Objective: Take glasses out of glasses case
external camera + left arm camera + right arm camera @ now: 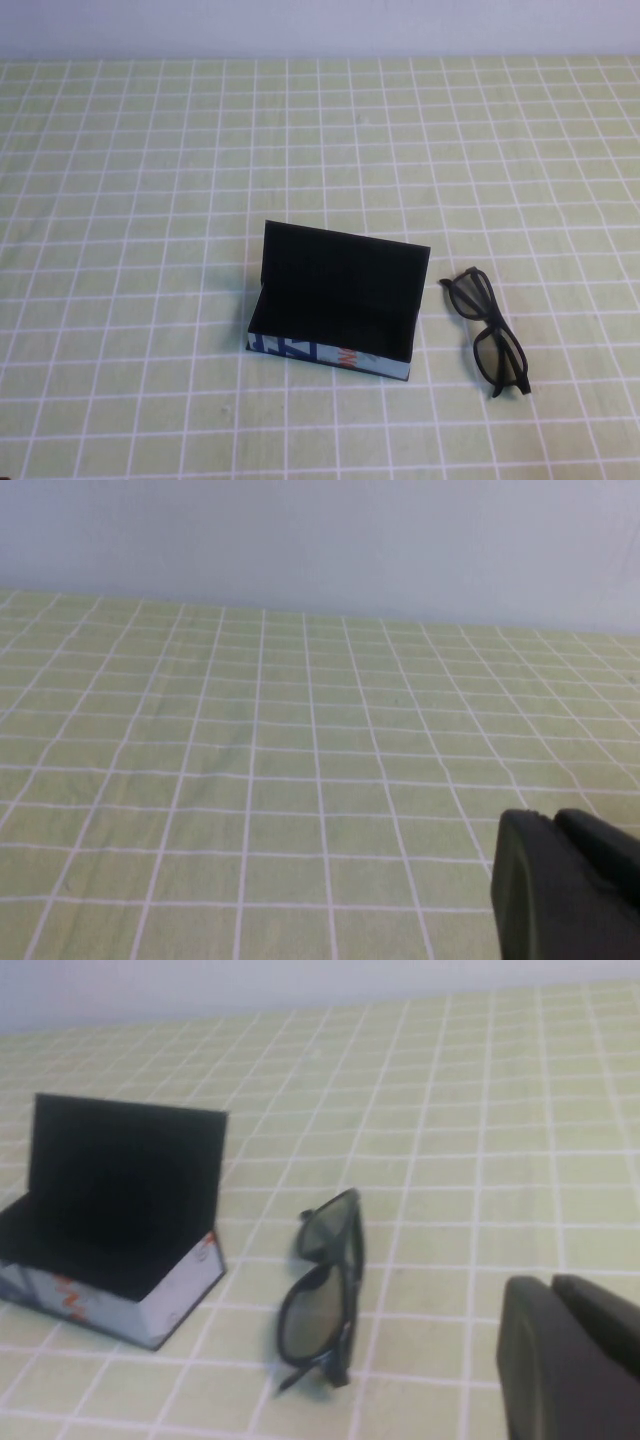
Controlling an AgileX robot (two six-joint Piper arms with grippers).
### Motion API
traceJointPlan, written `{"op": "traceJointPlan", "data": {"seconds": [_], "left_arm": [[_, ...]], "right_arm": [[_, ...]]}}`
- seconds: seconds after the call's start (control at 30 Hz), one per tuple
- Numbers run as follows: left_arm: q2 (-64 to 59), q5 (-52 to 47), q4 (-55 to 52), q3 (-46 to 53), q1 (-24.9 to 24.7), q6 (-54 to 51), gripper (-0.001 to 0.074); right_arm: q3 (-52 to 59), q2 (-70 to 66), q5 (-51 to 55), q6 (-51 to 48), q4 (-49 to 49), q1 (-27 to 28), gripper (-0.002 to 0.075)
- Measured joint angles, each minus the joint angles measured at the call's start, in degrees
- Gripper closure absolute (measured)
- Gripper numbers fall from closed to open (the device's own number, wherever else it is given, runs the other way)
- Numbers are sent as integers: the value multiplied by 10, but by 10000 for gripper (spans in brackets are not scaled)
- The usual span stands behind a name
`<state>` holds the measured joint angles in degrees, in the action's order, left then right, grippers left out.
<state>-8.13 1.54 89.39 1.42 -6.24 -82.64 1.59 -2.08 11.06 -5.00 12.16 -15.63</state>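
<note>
High view: rectangular black glasses case (335,305) w/ white printed front sits open on the green checked tablecloth (150,200), lid upright. Black plastic-framed glasses (488,331) lie on the cloth just to its right — out of the case, apart from it.

Left wrist view: left gripper (565,885) over bare cloth, closed.

Right wrist view: right gripper (570,1355) closed, holding nothing, near the glasses — not touching.
</note>
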Motion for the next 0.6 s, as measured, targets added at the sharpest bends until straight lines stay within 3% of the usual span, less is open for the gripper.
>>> {"op": "traceJointPlan", "data": {"seconds": [0.2,0.6], "left_arm": [[0,0,0,0,0,0,739],[0,-4,0,0,0,0,739]], "right_arm": [[0,24,41,0,-22,79,743],[0,25,77,0,-32,89,743]]}}
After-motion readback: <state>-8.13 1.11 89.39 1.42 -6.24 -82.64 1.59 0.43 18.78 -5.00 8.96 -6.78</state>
